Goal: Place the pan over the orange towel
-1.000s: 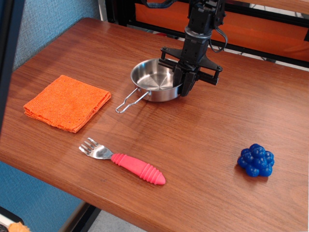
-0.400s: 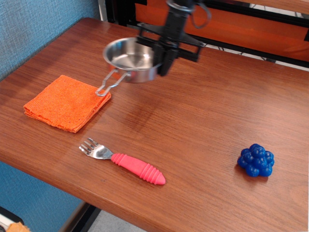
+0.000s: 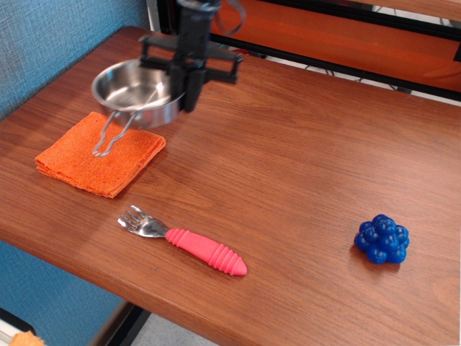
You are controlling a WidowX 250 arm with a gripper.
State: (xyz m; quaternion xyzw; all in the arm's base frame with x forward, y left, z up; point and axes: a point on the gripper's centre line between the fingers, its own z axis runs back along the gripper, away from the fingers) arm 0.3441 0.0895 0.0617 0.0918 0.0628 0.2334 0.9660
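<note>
The shiny steel pan (image 3: 133, 92) hangs in the air above the far right part of the orange towel (image 3: 94, 157). Its wire-loop handle (image 3: 108, 138) sticks out toward the front over the towel. My gripper (image 3: 184, 92) is shut on the pan's right rim and holds it from above. The towel lies folded flat on the wooden table at the left. Part of the towel's far edge is hidden behind the pan.
A pink-handled metal fork (image 3: 186, 241) lies near the table's front edge. A blue bumpy ball (image 3: 382, 238) sits at the right. The wooden table (image 3: 302, 158) ends at a blue wall on the left and a dark frame behind.
My gripper has lifted the pan off the table and carried it left, from the table's middle to above the towel. The handle now points more toward the front.
</note>
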